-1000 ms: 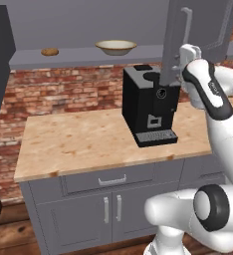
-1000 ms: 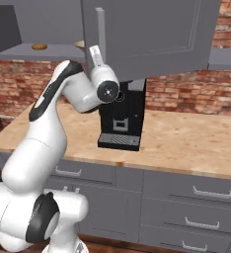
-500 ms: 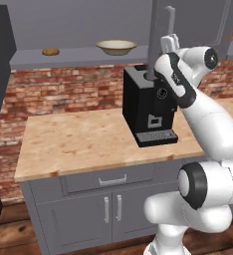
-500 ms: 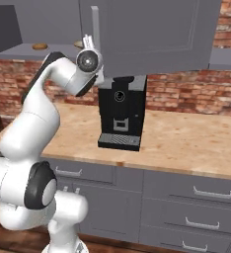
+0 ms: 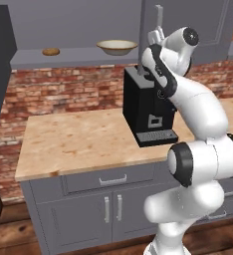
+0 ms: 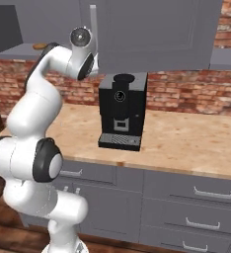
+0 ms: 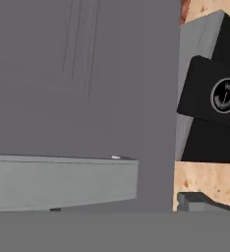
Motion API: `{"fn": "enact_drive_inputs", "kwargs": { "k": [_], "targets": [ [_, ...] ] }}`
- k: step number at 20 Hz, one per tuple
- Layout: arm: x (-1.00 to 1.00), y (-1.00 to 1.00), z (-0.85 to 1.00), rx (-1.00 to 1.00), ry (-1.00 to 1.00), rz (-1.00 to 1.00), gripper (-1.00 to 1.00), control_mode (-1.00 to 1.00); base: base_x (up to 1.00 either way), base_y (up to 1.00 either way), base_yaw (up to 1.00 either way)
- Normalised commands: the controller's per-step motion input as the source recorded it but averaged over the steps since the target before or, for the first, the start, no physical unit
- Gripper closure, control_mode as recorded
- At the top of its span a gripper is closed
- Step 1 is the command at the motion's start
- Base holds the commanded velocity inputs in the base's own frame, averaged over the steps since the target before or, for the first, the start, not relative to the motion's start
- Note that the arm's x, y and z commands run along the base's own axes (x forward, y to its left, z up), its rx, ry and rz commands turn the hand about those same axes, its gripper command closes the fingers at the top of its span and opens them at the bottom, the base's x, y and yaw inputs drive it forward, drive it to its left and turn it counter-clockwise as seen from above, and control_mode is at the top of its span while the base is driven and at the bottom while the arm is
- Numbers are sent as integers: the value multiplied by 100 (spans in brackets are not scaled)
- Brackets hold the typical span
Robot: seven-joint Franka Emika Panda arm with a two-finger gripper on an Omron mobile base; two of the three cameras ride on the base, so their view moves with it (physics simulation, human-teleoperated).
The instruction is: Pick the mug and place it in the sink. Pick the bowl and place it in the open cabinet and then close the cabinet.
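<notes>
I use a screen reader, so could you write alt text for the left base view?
A white robot arm reaches up to a grey wall cabinet, its gripper by the door's silver handle. A cream bowl sits on the open shelf, above a black coffee machine on the wooden counter.

A: Can you see the hand's (image 5: 156,36) fingers?
B: No, the hand and arm themselves cover them, so whether they grip is unclear.
A: And the coffee machine (image 5: 147,107) below the hand?
B: The arm hides its right side.
</notes>
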Motion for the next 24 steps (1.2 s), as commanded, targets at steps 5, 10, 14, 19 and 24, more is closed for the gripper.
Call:
{"fn": "enact_drive_inputs", "kwargs": {
  "k": [5, 10, 14, 19, 24],
  "targets": [
    [34, -31, -17, -1, -3, 3, -100, -100, 0, 0, 0],
    [34, -20, -45, -8, -35, 21, -100, -100, 0, 0, 0],
    [79, -17, -57, -6, -34, 22, -100, -100, 0, 0, 0],
    [100, -13, -38, -1, -9, 6, -100, -100, 0, 0, 0],
    [100, -11, -3, 0, 6, 0, -100, -100, 0, 0, 0]
  ]
}}
